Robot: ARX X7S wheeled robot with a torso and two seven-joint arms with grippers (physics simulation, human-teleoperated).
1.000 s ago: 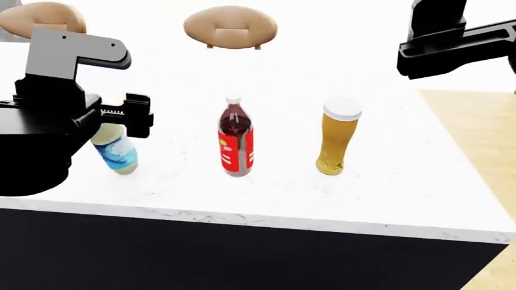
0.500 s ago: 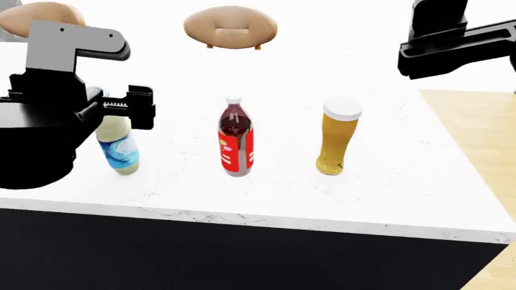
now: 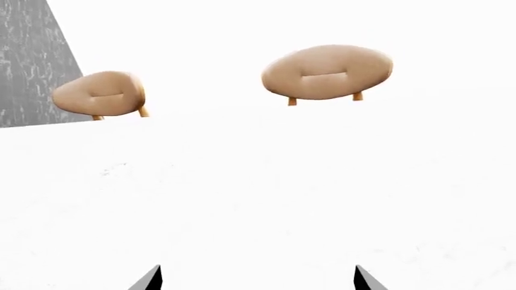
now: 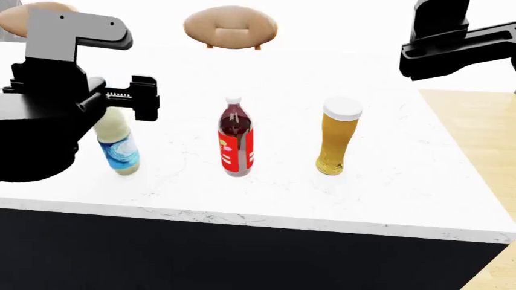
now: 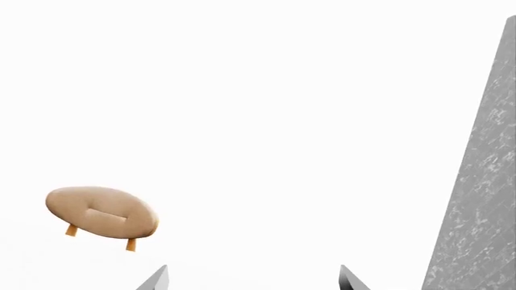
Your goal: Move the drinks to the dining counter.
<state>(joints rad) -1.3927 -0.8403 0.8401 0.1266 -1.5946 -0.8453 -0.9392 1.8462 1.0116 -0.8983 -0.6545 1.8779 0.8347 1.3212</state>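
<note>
Left gripper [image 4: 121, 99] hovers above cream bottle [image 4: 118, 145], fingertips spread, empty. Right gripper [image 5: 254, 279] raised high, jaws apart. Cola bottle [image 4: 235, 144], beer glass [image 4: 338, 140] upright on dining counter [image 4: 403, 181].

Beyond the counter we saw two tan padded stools [image 4: 231, 26], a grey speckled wall [image 5: 480, 199] and light wooden flooring [image 4: 477, 127]

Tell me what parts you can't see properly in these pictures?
- Cream bottle: head view, its cap and top are hidden behind the left hand.
- Left hand's fingers: left wrist view, only two tips show, the rest cut off by the picture's edge.
- Right hand: head view, its fingertips run off the edge; right wrist view shows just tips.
- Dining counter: its far end is washed out white.
</note>
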